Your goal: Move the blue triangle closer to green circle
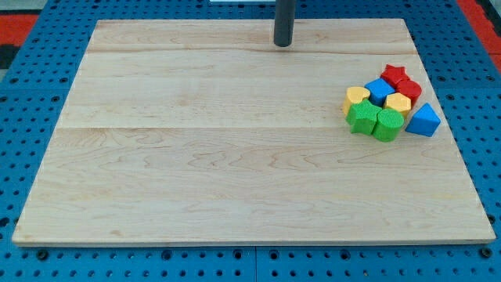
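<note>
The blue triangle (423, 121) lies at the view's right, at the right end of a tight cluster of blocks. The green circle (387, 124) sits just left of it, with a small gap or light touch between them. A green star-like block (362, 117) touches the green circle on its left. My tip (282, 44) is a dark rod end near the view's top centre, far to the upper left of the cluster and touching no block.
The cluster also holds a yellow heart-like block, a yellow hexagon, a blue cube (380, 89), a red star (394, 74) and another red block (409, 89). The wooden board (235, 157) lies on a blue pegboard; its right edge is near the cluster.
</note>
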You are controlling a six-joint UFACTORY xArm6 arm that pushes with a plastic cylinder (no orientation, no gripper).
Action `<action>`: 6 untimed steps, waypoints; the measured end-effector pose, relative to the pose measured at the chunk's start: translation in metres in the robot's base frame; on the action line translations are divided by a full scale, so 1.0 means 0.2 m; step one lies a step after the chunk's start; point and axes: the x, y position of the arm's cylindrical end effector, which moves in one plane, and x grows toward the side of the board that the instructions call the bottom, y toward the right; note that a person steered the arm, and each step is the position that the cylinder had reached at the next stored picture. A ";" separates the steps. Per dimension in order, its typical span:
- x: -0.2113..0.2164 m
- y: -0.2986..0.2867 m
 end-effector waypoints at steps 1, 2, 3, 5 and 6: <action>0.07 0.00; 0.10 0.02; 0.25 0.03; 0.57 0.03; 0.72 0.08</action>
